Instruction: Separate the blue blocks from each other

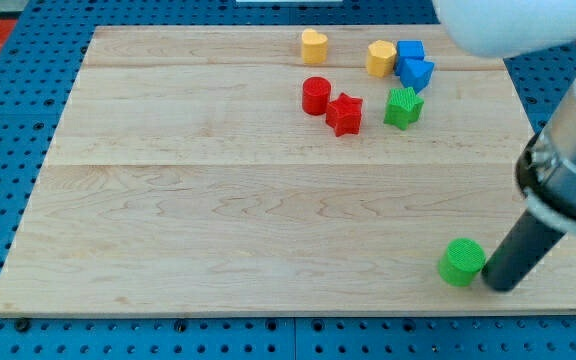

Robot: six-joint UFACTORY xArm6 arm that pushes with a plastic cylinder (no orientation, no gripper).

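Observation:
Two blue blocks sit together near the view's top right: a blue cube [410,51] and, touching it just below, a blue wedge-like block [416,72]. A yellow hexagonal block [380,58] touches them on their left. My tip [497,285] rests on the board at the view's bottom right, far from the blue blocks and right next to a green cylinder [462,262] on its left.
A yellow heart block [314,46] lies at the top centre. A red cylinder [316,95] and a red star [345,113] sit below it. A green star [403,107] lies just below the blue blocks. The wooden board [168,220] ends close below my tip.

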